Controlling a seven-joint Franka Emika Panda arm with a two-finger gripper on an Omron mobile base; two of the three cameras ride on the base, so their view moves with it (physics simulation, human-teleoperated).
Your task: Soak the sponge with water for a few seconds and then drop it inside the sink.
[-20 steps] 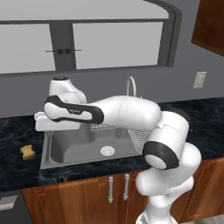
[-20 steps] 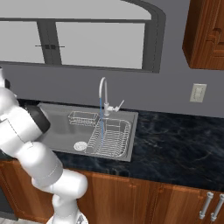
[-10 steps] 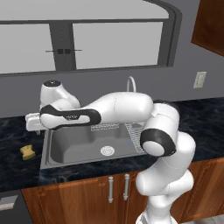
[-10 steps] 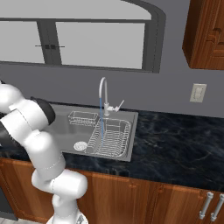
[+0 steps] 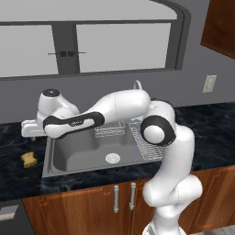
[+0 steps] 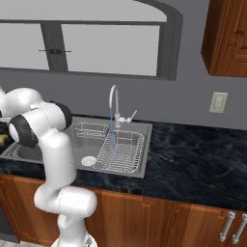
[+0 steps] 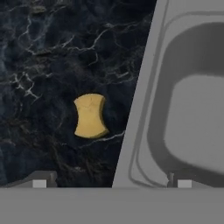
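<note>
Hanging wide open, the gripper [image 7: 109, 181] holds nothing — it sits up over the black counter [image 7: 39, 65], by the left edge of the sink [image 7: 144, 109]. Below it, the yellow sponge [image 7: 90, 116] lies flat on the counter, just beside the sink — not in it.
</note>
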